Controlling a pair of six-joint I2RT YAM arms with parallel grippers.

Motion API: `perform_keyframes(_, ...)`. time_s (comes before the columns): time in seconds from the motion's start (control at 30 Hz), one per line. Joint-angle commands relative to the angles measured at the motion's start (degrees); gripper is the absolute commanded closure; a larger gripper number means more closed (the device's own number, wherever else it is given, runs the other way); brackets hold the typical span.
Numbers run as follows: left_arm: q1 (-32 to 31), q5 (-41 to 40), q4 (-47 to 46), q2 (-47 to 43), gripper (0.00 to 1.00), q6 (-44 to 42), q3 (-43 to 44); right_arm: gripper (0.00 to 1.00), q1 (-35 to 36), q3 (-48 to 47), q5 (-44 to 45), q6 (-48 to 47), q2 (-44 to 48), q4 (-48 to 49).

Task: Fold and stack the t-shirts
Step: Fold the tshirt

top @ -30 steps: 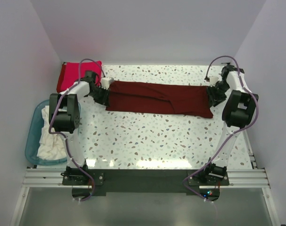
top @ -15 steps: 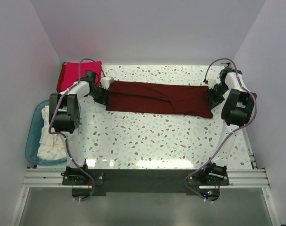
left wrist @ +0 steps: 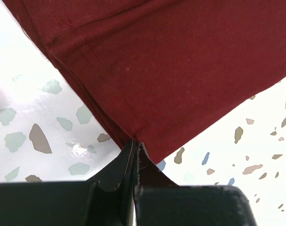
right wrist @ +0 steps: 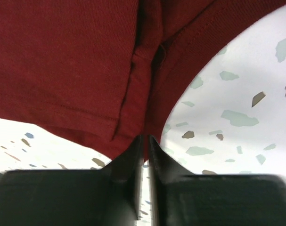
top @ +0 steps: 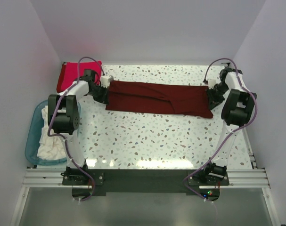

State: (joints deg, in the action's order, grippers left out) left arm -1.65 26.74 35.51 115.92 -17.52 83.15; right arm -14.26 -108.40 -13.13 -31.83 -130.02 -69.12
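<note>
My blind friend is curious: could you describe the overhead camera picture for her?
The left gripper and the right gripper pinch opposite ends of a maroon t-shirt laid out across a speckled table. A red shirt lies in the far left corner; white shirts sit in a blue tub.

Both my wrist views cut the maroon shirt (left wrist: 180, 70) off at the top edge. From above, my left arm (top: 63, 113) covers part of the red shirt (top: 68, 76) and of the white shirts (top: 51, 146) in the tub (top: 30, 147); how many white ones, I cannot tell.
</note>
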Motion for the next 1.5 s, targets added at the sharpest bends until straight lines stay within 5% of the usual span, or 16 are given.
perform_keyframes(0.0, 0.1, 0.9, 0.2, -3.2, 1.00, 0.2, 1.0, 0.80, 0.0, -3.1, -2.1, -0.5, 1.8, -2.3)
perform_keyframes(0.07, 0.1, 0.9, 0.1, -3.2, 1.00, 0.5, 1.0, 0.65, 0.0, -3.2, -3.1, 0.2, 2.0, -1.8)
perform_keyframes(0.13, 0.1, 0.9, 0.0, -3.2, 1.00, 0.4, 1.0, 0.63, -0.1, -3.7, -4.4, 0.6, 1.7, -1.6)
perform_keyframes(0.63, 0.1, 0.9, 0.1, -2.5, 1.00, 0.4, 1.5, 0.69, 0.5, -3.7, -3.4, 1.1, -2.3, -2.2)
perform_keyframes(0.93, 0.1, 0.7, -0.1, -2.4, 1.00, 0.3, 1.3, 0.82, 0.6, -4.1, -5.0, 0.3, -2.4, -3.6)
perform_keyframes(1.2, 0.1, 0.8, -0.3, -2.6, 1.00, 0.6, 0.9, 0.69, 0.6, -3.4, -3.4, 0.2, -2.6, -3.7)
perform_keyframes(1.47, 0.1, 0.8, -0.3, -2.8, 1.00, 0.7, 0.9, 0.71, 0.6, -3.7, -4.2, 1.0, -3.0, -3.2)
